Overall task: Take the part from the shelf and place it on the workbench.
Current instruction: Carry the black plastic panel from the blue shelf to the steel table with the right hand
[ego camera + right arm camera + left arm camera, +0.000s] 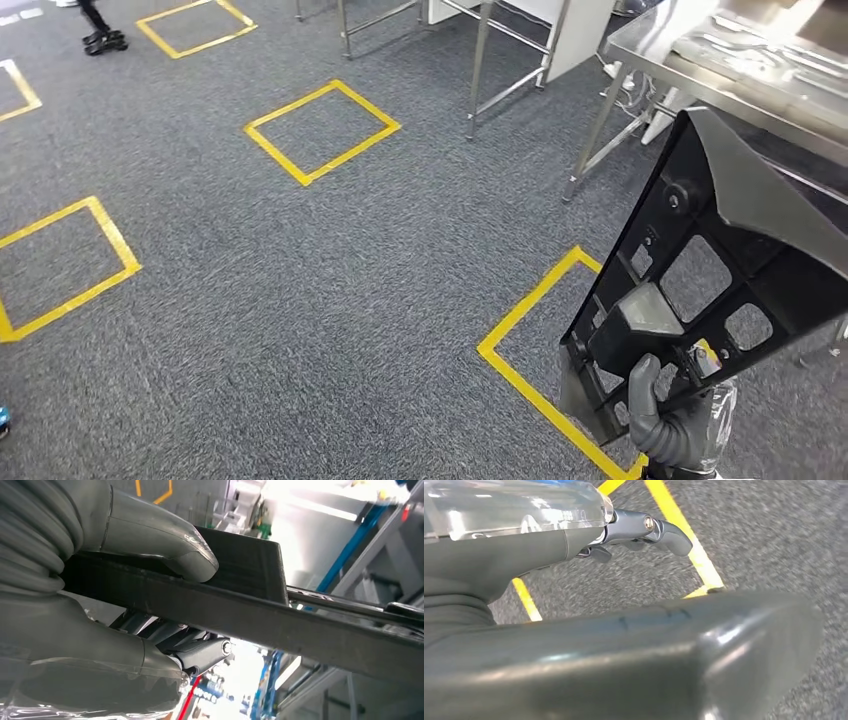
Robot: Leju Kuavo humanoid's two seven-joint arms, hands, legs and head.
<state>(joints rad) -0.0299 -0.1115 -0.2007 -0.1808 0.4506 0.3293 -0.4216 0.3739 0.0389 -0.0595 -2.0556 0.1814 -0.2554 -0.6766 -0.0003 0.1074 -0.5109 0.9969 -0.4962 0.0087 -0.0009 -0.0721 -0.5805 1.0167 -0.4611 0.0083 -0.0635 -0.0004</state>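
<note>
Gripping part [700,270] | right hand [672,425] | workbench [700,62] edge near

I stand in a workshop or test hall: grey carpet floor [300,290] taped with yellow squares [322,131], steel-framed desk [700,70] beside me.

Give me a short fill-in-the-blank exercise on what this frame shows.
1. The black part is held by the robot's ____ robot hand.
2. The squares taped on the carpet are ____ in colour.
3. The metal workbench stands to the ____ of the head view.
4. The left robot hand holds ____.

Missing words: right; yellow; upper right; nothing
</note>
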